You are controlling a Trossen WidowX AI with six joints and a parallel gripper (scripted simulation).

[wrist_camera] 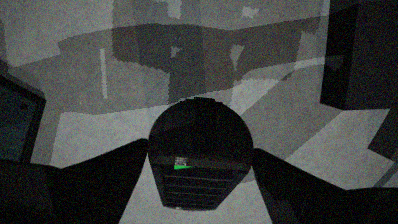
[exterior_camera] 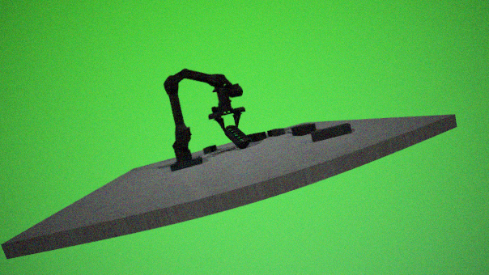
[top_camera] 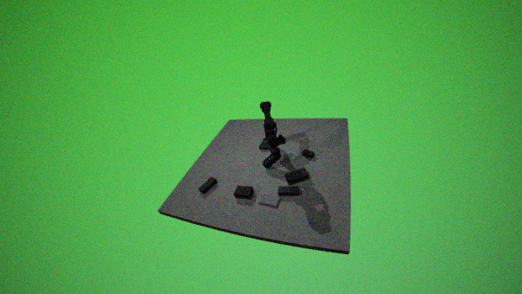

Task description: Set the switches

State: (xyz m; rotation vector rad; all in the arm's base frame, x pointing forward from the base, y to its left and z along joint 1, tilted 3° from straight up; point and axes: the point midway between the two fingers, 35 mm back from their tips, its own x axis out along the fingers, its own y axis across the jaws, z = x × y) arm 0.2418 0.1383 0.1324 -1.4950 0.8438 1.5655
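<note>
Between the two fingers of our claw (top_camera: 275, 152) (exterior_camera: 231, 128) (wrist_camera: 201, 147), just out from the arm's foot, we have the dark controller unit (top_camera: 270, 161) (exterior_camera: 237, 137) (wrist_camera: 200, 187); the claw stands well open, its fingers set wide against the two sides of the unit, and we have hold of it that way. From the exterior we see the unit steeply tilted, its lower end close to the bench (top_camera: 190, 203) (exterior_camera: 133, 194); whether that end touches, we cannot tell. Its switch face shows small green marks, though we cannot read every rocker; the label is out of our sight.

Looking from the top, we find a dark block (top_camera: 297, 175) (exterior_camera: 257, 137) near and right of the unit; nearer lies a slimmer block (top_camera: 289, 190) (exterior_camera: 276, 132), with a pale flat tile (top_camera: 270, 200) just beside it on the left. Farther left sits a dark box (top_camera: 244, 192) (exterior_camera: 304, 129), and beyond it a long narrow block (top_camera: 207, 185) (exterior_camera: 332, 132); to the far right of the unit rests a small dark part (top_camera: 308, 153) (exterior_camera: 210, 150). Our arm (top_camera: 269, 125) (exterior_camera: 176, 109) rises from its base (top_camera: 263, 144) (exterior_camera: 196, 162) and bends over, claw downward.
</note>
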